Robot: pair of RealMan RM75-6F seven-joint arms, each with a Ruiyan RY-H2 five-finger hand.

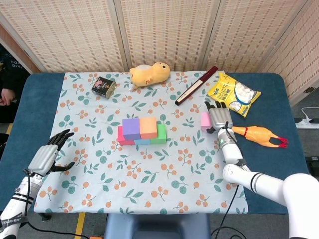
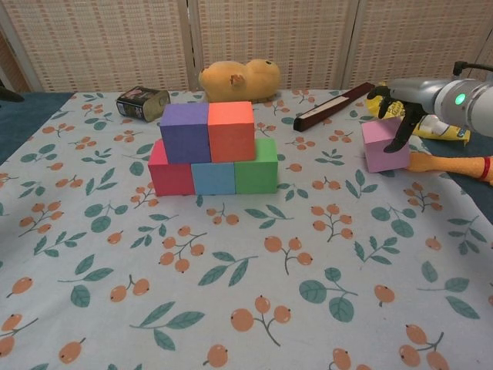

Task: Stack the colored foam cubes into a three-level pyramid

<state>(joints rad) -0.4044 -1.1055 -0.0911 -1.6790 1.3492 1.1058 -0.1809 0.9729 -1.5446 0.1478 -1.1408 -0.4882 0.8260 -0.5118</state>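
Note:
Five foam cubes stand stacked mid-cloth: red, blue and green in the bottom row, with purple and orange on top. A lone pink cube sits on the cloth to the right, largely hidden in the head view. My right hand hovers at that cube's far right side, fingers spread around it, thumb before its front face and the others toward its back; the cube rests on the cloth. My left hand is open at the cloth's left edge, holding nothing.
A small tin, a yellow plush toy and a long dark red bar lie at the back. A yellow snack bag and a rubber chicken lie right of the pink cube.

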